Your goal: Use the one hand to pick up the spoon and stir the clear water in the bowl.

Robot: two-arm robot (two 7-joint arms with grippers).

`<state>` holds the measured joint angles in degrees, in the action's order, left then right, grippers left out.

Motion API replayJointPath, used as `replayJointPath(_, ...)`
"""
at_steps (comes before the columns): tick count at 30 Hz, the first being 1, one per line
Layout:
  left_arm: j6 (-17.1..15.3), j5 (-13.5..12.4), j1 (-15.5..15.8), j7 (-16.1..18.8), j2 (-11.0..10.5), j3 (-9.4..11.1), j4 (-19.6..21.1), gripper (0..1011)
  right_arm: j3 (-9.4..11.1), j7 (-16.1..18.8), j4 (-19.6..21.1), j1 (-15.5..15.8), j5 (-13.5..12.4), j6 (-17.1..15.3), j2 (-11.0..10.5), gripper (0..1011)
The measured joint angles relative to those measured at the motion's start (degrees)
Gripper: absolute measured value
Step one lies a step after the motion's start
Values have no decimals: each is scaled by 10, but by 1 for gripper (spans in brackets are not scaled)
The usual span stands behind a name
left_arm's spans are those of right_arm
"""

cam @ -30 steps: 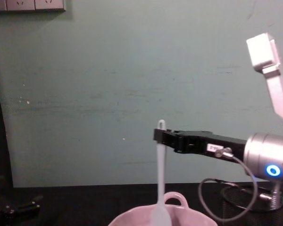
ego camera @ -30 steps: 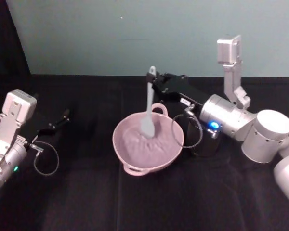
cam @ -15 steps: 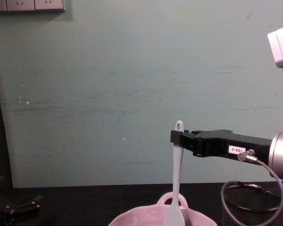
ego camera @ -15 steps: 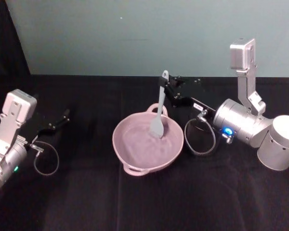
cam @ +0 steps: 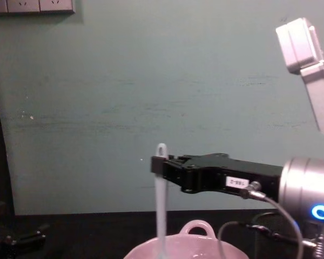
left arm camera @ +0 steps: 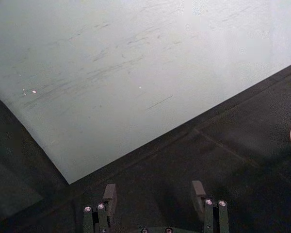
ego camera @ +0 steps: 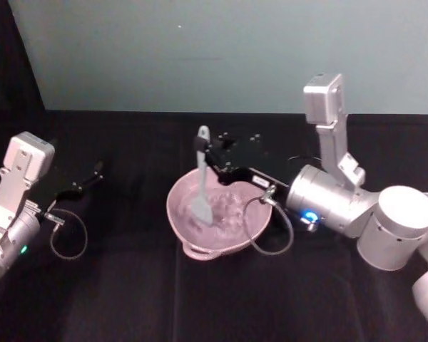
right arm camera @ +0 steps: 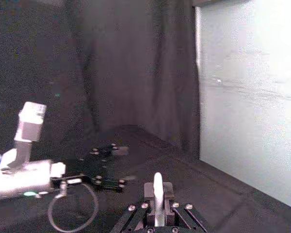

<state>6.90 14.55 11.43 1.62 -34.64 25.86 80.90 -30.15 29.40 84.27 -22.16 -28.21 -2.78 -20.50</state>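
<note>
bowl [cam: 197,246]: cut off @ btm edge, chest view | spoon [cam: 161,200] blade: hidden behind rim

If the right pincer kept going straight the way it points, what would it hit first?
Nothing close. The right pincer, shut on the spoon over the bowl, points across the table toward a dark curtain. The left pincer looks off that line, though depth is unclear.
</note>
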Motion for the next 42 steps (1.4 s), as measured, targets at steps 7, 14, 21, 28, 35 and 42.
replayJointPath(7,0,0,0,0,0,0,0,1011,-15,7,-5,-9,0,1,16,110)
replayJointPath(14,0,0,0,0,0,0,0,1011,-17,11,-51,-37,0,10,37,110)
replayJointPath(21,0,0,0,0,0,0,0,1011,-4,12,-110,-64,-5,26,52,110)
replayJointPath(28,0,0,0,0,0,0,0,1011,23,0,-132,-66,-9,37,44,110)
replayJointPath(35,0,0,0,0,0,0,0,1011,47,-11,-103,-45,-12,32,19,110)
replayJointPath(42,0,0,0,0,0,0,0,1011,48,-14,-60,-23,-5,21,2,110)
